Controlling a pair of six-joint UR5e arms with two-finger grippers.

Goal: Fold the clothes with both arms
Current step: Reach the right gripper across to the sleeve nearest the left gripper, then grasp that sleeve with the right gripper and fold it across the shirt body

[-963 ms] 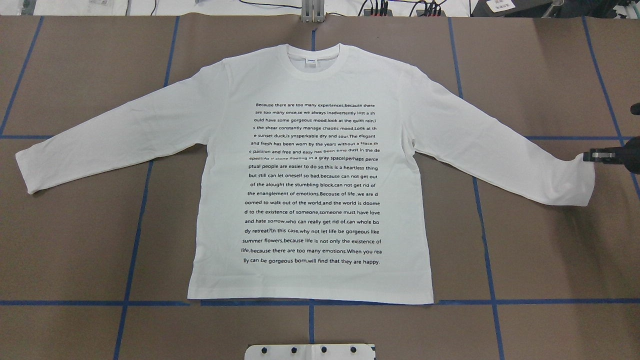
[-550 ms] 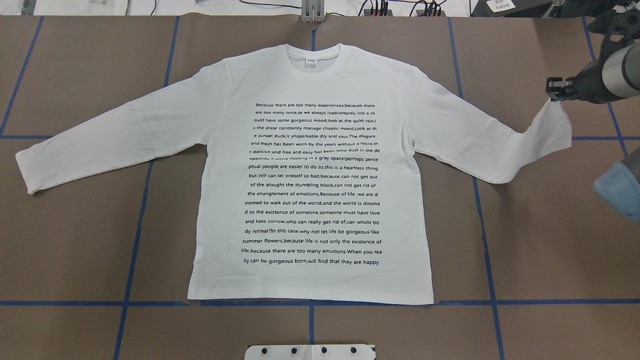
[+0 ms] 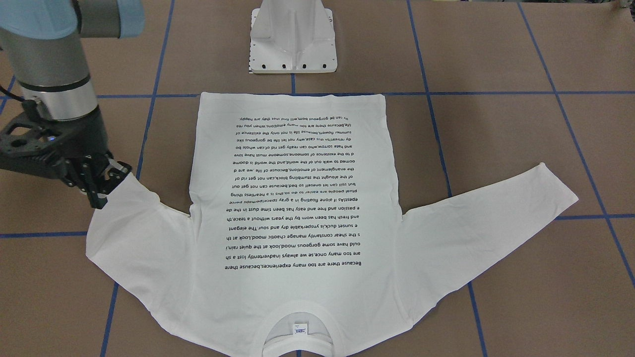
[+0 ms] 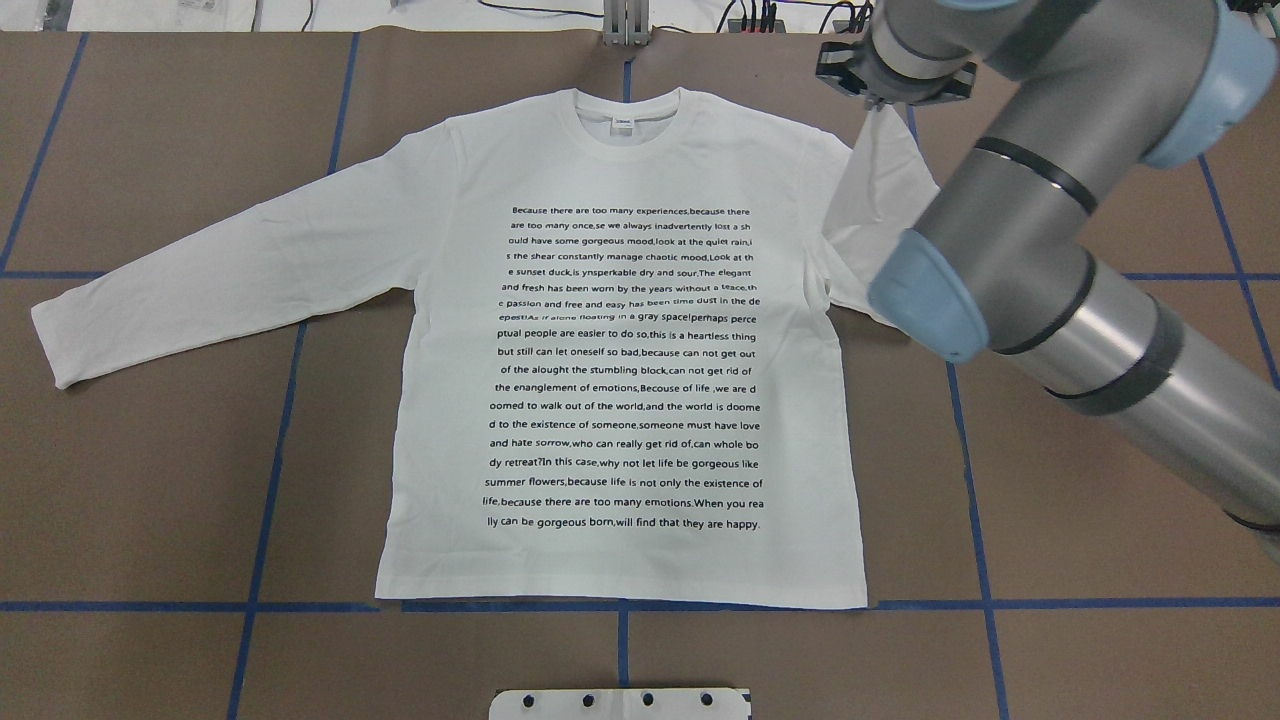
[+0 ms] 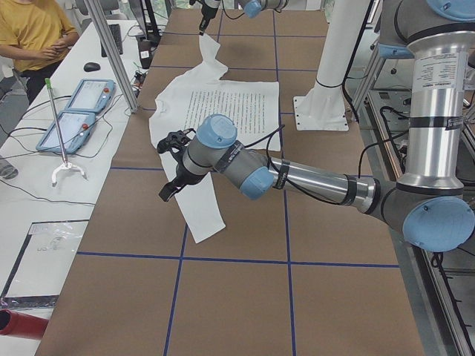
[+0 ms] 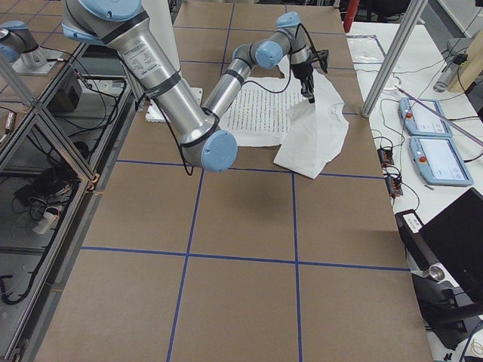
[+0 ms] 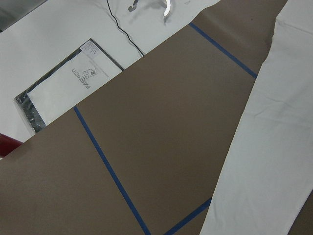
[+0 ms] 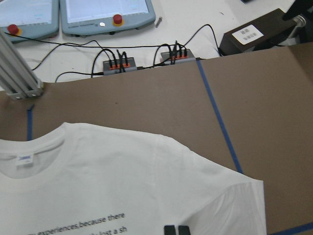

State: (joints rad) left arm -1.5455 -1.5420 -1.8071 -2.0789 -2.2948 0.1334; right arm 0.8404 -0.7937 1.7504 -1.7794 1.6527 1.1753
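The white long-sleeved T-shirt (image 4: 620, 350) lies flat with its printed text up and its collar at the far edge; it also shows in the front-facing view (image 3: 292, 198). My right gripper (image 4: 893, 100) is shut on the right sleeve's cuff and holds it lifted near the right shoulder. The right sleeve (image 4: 870, 200) hangs from it, doubled back on itself. The front-facing view shows this grip (image 3: 111, 183). The left sleeve (image 4: 200, 280) lies stretched out flat. My left gripper (image 5: 171, 185) hovers above that sleeve's end; it is open.
The white pedestal base (image 3: 292, 39) stands at the near table edge. Blue tape lines cross the brown table cover. Power strips (image 8: 120, 64) and teach pendants (image 6: 438, 151) lie beyond the far edge. An operator in yellow (image 5: 33, 30) sits there.
My right gripper has carried the right cuff from the table's right side up and inward to the right shoulder. The sleeve has lifted and doubled back. The body and left sleeve have not moved.
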